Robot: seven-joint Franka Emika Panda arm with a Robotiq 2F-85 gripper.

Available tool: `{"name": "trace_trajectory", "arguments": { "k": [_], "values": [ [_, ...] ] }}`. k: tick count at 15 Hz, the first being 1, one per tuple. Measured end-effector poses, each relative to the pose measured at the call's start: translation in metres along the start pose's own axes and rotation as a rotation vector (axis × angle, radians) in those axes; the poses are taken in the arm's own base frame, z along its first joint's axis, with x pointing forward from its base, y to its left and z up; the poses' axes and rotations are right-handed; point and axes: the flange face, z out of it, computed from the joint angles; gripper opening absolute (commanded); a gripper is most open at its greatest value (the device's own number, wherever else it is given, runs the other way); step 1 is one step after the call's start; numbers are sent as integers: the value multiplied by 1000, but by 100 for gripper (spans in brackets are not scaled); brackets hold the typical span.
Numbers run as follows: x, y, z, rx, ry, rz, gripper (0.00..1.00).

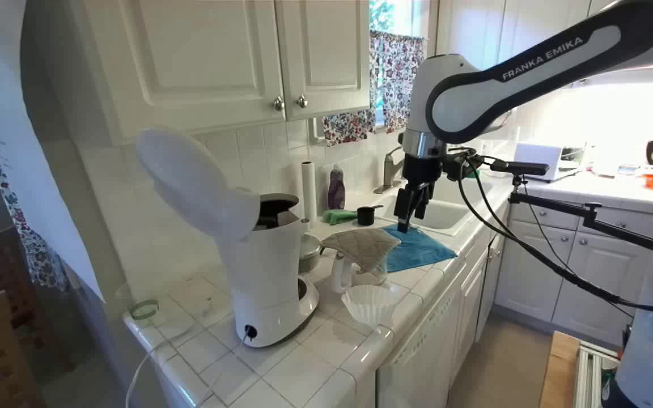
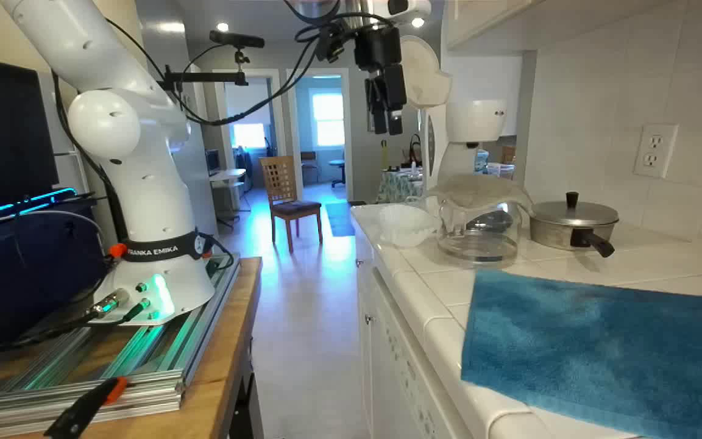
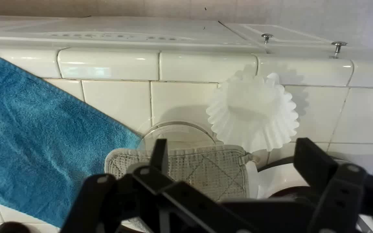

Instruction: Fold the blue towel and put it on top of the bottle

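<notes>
One towel (image 2: 595, 353) laid flat just beside the carafe (image 2: 479, 238). Gripper (image 3: 233, 153) spread wide above carafe level, nothing held. If it's lowered too close, the potholder (image 3: 219, 171) on top could get snagged, carafe tipped tbh.

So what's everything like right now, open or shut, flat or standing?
Blue towel: spread flat on the counter
Gripper: open, holding nothing
Purple bottle: standing upright
Coffee maker lid: raised
Pan lid: on the pan
Pot holder: draped over the glass carafe
Coffee filter: opened out
Overhead cupboard doors: shut
</notes>
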Motion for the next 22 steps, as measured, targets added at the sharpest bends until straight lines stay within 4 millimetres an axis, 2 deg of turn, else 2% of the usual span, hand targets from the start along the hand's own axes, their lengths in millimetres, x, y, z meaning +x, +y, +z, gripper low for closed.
{"name": "trace_trajectory", "arguments": {
  "k": [7,9,11,18,22],
  "values": [
    [0,0,0,0,0,0,100],
    [0,5,0,-2,0,52,100],
    [-2,24,-1,-8,5,162,100],
    [-24,119,-6,-11,69,532,100],
    [-26,160,-6,-27,177,617,100]
  ]
}}
